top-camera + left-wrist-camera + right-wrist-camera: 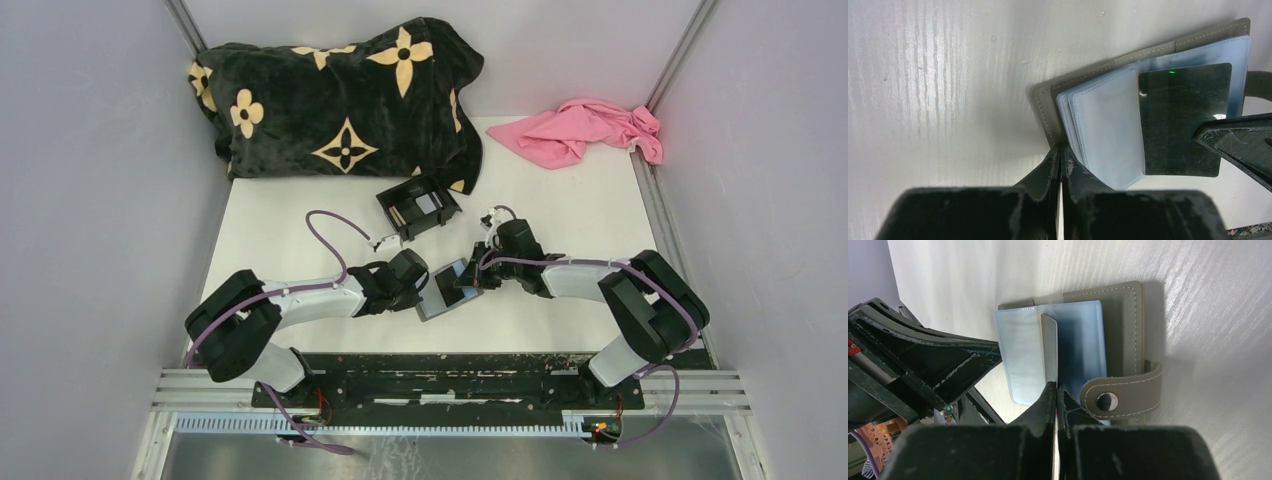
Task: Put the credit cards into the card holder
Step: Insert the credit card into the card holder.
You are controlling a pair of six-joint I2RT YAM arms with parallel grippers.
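From above, the two arms meet over the card holder (pixel 447 290), which lies open near the middle of the white counter (pixel 580 220). At that size little more of it can be made out. Behind it stands an open black box (pixel 418 207), with a flower-patterned black blanket (pixel 330 100) and a pink cloth (pixel 585 130) at the far edge.

The left wrist view shows the left pincer (pixel 1060 152) pressed together on the holder's near corner. The holder's bluish plastic sleeves (pixel 1108 130) are fanned out, and a black card (pixel 1180 120) lies flat against one of them.

The right wrist view shows that card nearly edge-on, pinched between the fingers of the right pincer (pixel 1054 387). Only this view shows the grey clasp tab (pixel 1128 390) with its snap, lying loose beside the fingers.
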